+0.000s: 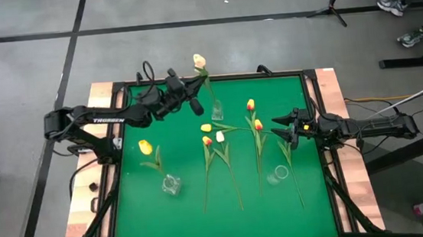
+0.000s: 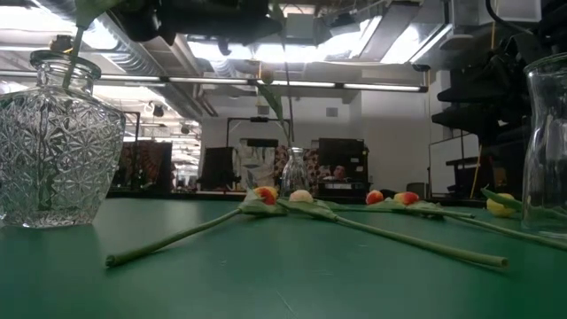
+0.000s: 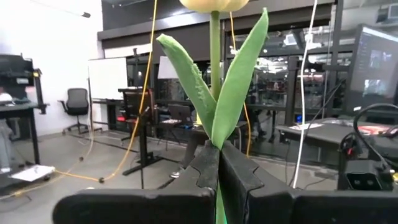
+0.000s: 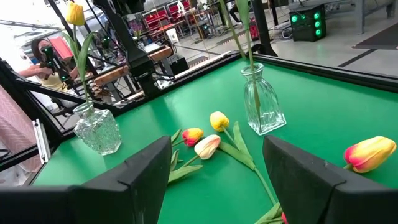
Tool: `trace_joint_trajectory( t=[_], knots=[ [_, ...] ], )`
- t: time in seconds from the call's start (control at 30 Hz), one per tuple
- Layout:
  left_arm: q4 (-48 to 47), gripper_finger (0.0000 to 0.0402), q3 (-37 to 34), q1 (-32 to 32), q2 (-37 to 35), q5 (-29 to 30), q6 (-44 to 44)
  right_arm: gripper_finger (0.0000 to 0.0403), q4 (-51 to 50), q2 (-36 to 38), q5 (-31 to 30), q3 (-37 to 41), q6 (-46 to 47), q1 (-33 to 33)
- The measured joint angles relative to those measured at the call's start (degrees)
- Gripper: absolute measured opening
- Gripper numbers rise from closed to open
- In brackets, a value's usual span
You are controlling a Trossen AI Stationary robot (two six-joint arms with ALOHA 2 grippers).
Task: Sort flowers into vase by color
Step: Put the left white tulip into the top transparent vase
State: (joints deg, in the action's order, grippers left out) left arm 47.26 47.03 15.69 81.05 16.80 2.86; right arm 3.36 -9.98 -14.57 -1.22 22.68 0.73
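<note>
1. The left gripper [image 1: 197,104] is clamped on the stem of a creamy white tulip [image 1: 199,60], holding it upright above the far middle of the green table [image 1: 190,220]. In the left wrist view the stem and two long leaves rise straight out from between the closed fingers [image 3: 205,171].

2. The lower end of that stem reaches into the small clear vase [image 1: 216,112] at the far middle. Whether it rests on the bottom cannot be told.

3. The right gripper [image 1: 282,126] hovers with its fingers spread wide and nothing between them, near the right edge of the table, just beside the red-and-yellow tulips [image 1: 255,122].

4. A yellow tulip [image 1: 146,147] already stands in the cut-glass vase [image 1: 171,186] at front left. A third clear vase [image 1: 279,175] at front right holds nothing I can see.

5. The loose tulips [image 4: 207,144] lie flat at mid-table, heads together and stems fanned toward the front edge.

6. Handling, as a judgement: these artificial flowers look very light, with thin stems that likely flex and swing when lifted by one end. The smooth stem may slip or twist in the pads.

7. The best hold seems to be the bare stem below the leaves, near enough to the head that the tail hangs manageably. Pinching the head or leaves would likely crush them. The glass vases look tippable, so lower each stem gently.
</note>
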Motion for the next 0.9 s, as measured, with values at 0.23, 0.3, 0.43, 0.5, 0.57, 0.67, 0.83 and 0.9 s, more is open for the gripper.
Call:
trace_joint_trajectory(
  t=[0.23,0.3,0.43,0.5,0.57,0.67,0.83,0.9],
  knots=[
    [0.65,0.0001,0.0,0.17,3.2,-0.2,-1.71,0.0253,-0.02,0.0,0.0,-0.01,0.0,0.0],
    [1.01,0.0001,0.0,0.24,3.85,-0.21,-2.19,0.0253,-0.07,0.0,0.0,-0.01,0.0,0.0],
    [1.19,0.0001,0.0,0.78,4.18,-0.2,-2.31,0.0253,-0.09,0.0,0.0,0.01,0.0,0.0],
    [1.31,0.0001,0.0,1.03,4.18,-0.19,-2.31,0.0253,-0.09,-0.02,0.0,0.0,0.0,-0.02],
    [1.19,0.0003,0.0,1.36,4.18,-0.2,-2.62,0.0253,-0.09,-0.01,0.0,-0.01,0.0,0.0],
    [0.64,0.001,0.0,1.94,4.18,-0.19,-4.5,0.0253,-0.11,-0.02,-0.02,0.01,0.0,-0.02],
    [-3.09,0.0033,0.0,3.29,4.18,0.09,-7.59,0.0253,-0.09,0.0,-0.01,0.0,-0.02,-0.01],
    [-4.19,0.0044,0.0,3.6,4.18,0.13,-8.76,0.0253,-0.09,-0.02,0.0,-0.01,-0.02,-0.02]
  ],
)
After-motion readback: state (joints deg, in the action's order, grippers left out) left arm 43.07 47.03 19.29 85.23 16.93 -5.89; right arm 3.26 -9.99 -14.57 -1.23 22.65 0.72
